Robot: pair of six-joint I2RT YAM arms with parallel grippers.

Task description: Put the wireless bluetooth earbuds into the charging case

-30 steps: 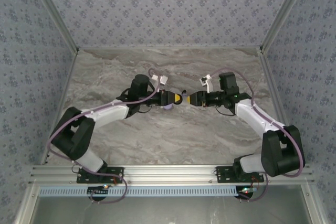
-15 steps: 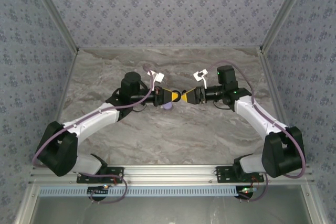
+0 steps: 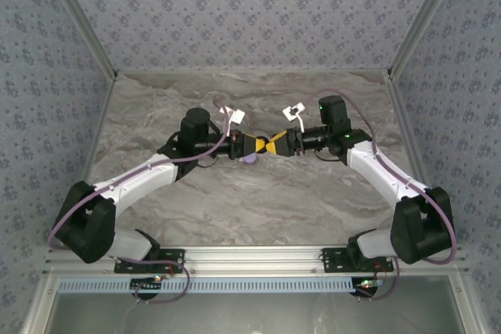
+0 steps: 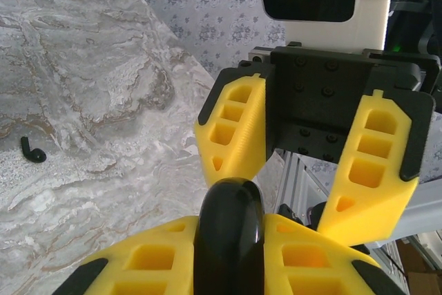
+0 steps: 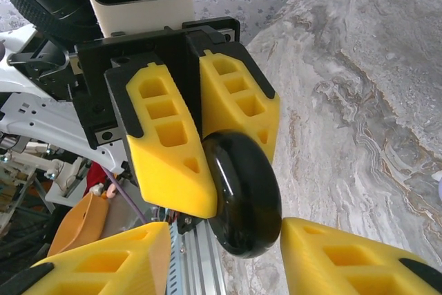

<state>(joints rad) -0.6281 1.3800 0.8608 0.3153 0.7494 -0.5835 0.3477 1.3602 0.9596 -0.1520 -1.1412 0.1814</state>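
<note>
Left jaws are clamped shut on the charging case (image 4: 230,236), gripping the black puck edge-on so its rounded rim sticks out past the yellow fingers (image 4: 148,264). From the right wrist cam you can see the case's glossy round face pretty well, pinched between those two fingers and held up off the surface. The right jaws are open and pointed straight at the left ones, nose to nose. Their fingers (image 4: 373,164) stand apart on either side of the case's rim, and I can see a gap between the case and the pad on one side, so they aren't squeezing it. In the top view the two sets of jaws meet roughly mid-surface, with the left arm (image 3: 149,174) and right arm (image 3: 383,177) both stretched inward from their bases on the aluminium rail (image 3: 258,256). One earbud (image 4: 32,151), a tiny black curved thing, is lying on the grey marbled surface (image 3: 258,209), well apart from the case, off to the left in the left wrist cam. There's a pale lavender disc (image 3: 249,159) on the surface just under the left jaws. Blue floral-patterned walls (image 3: 250,13) box in the whole setup.
</note>
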